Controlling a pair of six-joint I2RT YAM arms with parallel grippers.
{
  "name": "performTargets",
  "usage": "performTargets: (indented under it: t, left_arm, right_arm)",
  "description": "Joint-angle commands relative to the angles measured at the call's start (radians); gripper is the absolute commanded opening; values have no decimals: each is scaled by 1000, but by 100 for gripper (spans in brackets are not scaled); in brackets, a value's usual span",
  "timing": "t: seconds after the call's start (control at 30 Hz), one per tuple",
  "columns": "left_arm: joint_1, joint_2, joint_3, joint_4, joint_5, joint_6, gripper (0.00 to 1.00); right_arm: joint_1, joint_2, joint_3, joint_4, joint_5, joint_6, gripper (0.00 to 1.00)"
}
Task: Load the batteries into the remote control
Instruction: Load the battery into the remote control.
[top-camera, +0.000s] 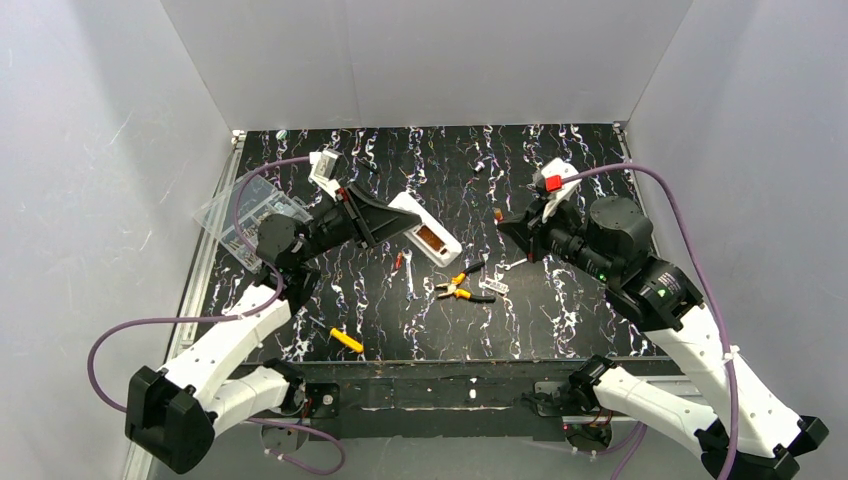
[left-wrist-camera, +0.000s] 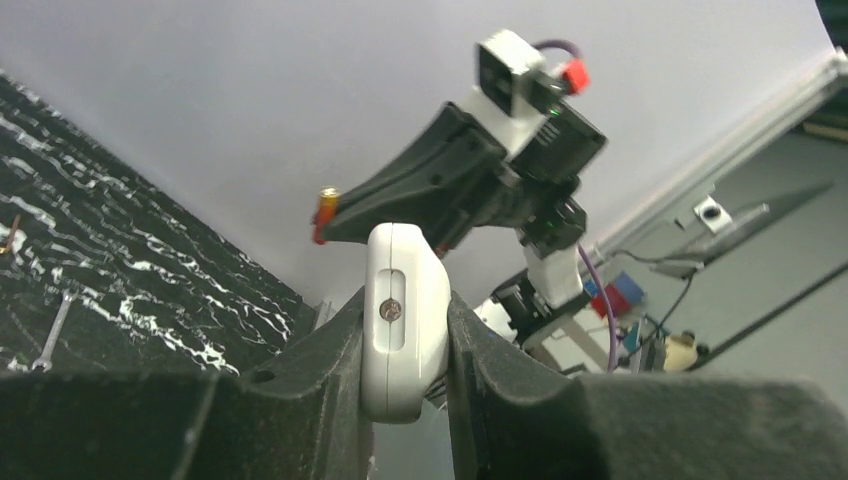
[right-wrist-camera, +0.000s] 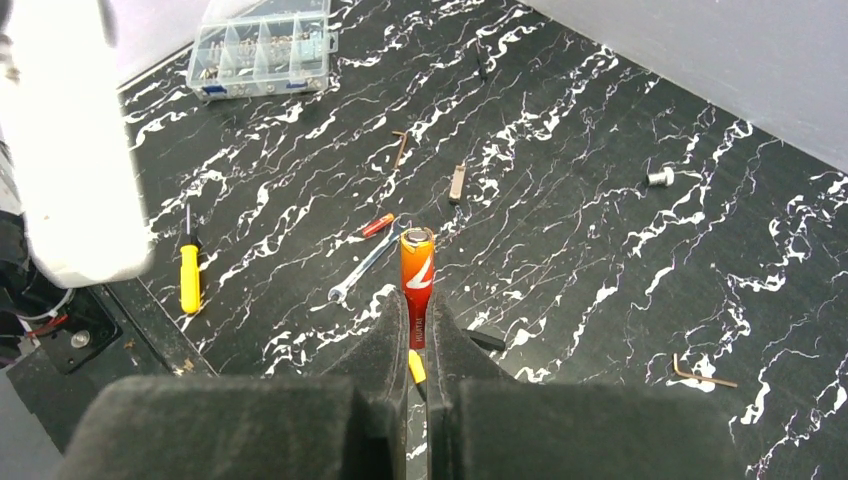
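Both clenched: left claw (top-camera: 388, 213) on remote control (top-camera: 428, 232), right claw (right-wrist-camera: 417, 335) on battery (right-wrist-camera: 417, 268), seemingly apart above table (top-camera: 565, 300).

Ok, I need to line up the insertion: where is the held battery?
Top view, right of centre: the battery sticks out of the shut right gripper, facing the remote control in the left gripper.

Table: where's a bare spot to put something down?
Bare: the table's near strip between the yellow-handled screwdriver and the right arm; also its far right corner. Crowded: the middle, around the pliers and wrench.
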Motion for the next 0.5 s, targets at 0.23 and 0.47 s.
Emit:
performTargets:
  t: [0.23, 0.47]
  left_arm:
    - [-32, -96, 83, 133, 207, 236, 0]
    - [-50, -89, 98, 133, 244, 286, 0]
  right_arm:
    - [6, -10, -23, 57, -9, -15, 1]
    - [6, -9, -31, 60, -11, -48, 1]
